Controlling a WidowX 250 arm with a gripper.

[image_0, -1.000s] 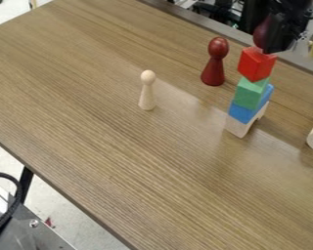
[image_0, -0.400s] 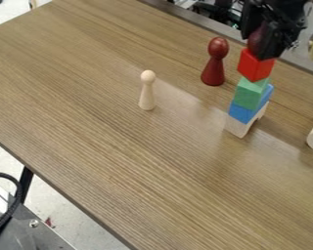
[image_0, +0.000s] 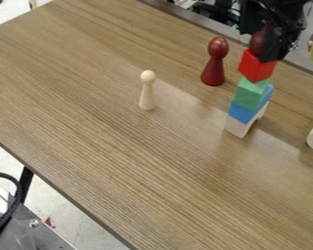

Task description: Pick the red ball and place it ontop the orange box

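So the claw (image_0: 259, 45) is up in the upper right of the frame, and it looks to me like it's pinching the dark red ball (image_0: 257, 41), which has black claw parts on both sides of it. The ball is right above the red-orange block (image_0: 256, 67), which I'm guessing is the "orange box".

That block tops a skinny tower: green block (image_0: 250, 94) under it, then a blue block (image_0: 241, 113), then a pale block (image_0: 236, 127) on the worktop (image_0: 120, 146). The whole thing's pretty much lined up under the claw.

What matters next is ball over block. The ball's bottom end seems to meet the block's top, but I honestly can't tell if it's resting there or just above. Ball looks slightly longer up and down, so I'd get it centred and upright, then let go gently. The claw's lower end overlaps the block's upper right edge, so a sideways nudge while opening could topple the lot. Very nearly done, imo.
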